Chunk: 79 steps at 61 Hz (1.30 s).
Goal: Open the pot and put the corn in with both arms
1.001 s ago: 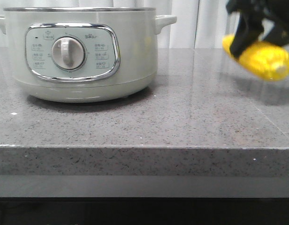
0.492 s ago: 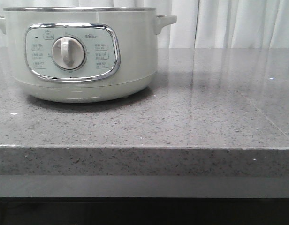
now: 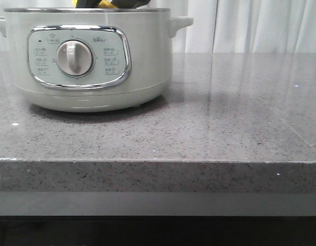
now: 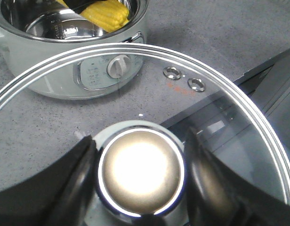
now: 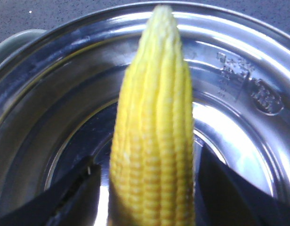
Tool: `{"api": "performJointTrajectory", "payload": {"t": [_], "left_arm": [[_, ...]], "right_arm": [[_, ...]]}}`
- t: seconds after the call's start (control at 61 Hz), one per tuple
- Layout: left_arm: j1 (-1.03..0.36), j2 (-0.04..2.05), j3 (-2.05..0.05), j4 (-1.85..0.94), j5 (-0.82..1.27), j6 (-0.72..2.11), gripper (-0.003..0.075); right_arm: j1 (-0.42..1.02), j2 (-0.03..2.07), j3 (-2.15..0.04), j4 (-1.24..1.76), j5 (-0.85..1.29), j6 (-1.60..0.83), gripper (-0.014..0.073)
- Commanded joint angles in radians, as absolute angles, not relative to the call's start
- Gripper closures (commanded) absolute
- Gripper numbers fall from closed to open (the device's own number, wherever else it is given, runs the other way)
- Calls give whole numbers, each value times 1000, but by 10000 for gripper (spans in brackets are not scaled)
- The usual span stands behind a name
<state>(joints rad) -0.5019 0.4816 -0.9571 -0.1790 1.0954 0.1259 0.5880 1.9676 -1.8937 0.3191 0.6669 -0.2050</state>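
Our right gripper [image 5: 149, 188], clamping the corn [image 5: 154, 141], has just arrived over the open pot [image 3: 89, 61], ready to release, while our left gripper [image 4: 140, 174] holds the lid [image 4: 220, 99] aside.

My right gripper [image 5: 145, 188] is holding the corn [image 5: 154, 141] over the open pot [image 3: 89, 56], which is sitting left on the counter [image 3: 224, 128]; my left gripper [image 4: 140, 174] is holding the lid [image 4: 239, 122] before it.

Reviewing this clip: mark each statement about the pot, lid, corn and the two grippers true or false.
1. The lid sits on the pot. False: the left gripper holds it by its knob, away from the pot.
2. The right gripper holds the corn. True.
3. The corn lies on the countertop. False: it is over the open pot.
4. The pot's steel interior is visible. True.
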Motion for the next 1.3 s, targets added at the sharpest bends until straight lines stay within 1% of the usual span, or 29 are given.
{"api": "performJointTrajectory", "payload": {"t": [0.0,0.082,0.213,0.328,0.377,0.427,0.492,0.607,0.673,0.722,0.771,1.034,1.148,1.28], "left_arm": [[-510,486,-990,-208,968,121,459],[-510,486,-990,-208,968,121,459],[-510,486,-990,-208,968,121,459],[-510,486,-990,-208,968,121,459],[-510,486,-990,-208,968,121,459],[-510,486,-990,-208,968,121,459],[-510,486,-990,-208,968,121,459],[-510,486,-990,-208,968,121,459],[-510,486,-990,-208,968,121,459],[-510,486,-990,-208,968,121,459],[-510,486,-990,-208,968,121,459],[-510,486,-990,-208,968,121,459],[-510,486,-990,-208,968,121,459],[-510,486,-990,-208,964,121,459]], "right_arm": [[586,1902,-1935,331,612,-214,76],[586,1902,-1935,331,612,-214,60],[586,1902,-1935,331,612,-214,60],[586,1902,-1935,331,613,-214,90],[586,1901,-1935,331,613,-214,144],[586,1901,-1935,331,613,-214,215],[586,1898,-1935,331,613,-214,356],[585,1894,-1935,331,609,-214,542],[583,1888,-1935,330,606,-214,628],[579,1881,-1935,330,605,-214,670],[571,1870,-1935,330,604,-214,655],[463,1786,-1921,297,602,-214,655],[401,1723,-1860,246,601,-214,655],[311,1622,-1725,227,580,-214,655]]}}
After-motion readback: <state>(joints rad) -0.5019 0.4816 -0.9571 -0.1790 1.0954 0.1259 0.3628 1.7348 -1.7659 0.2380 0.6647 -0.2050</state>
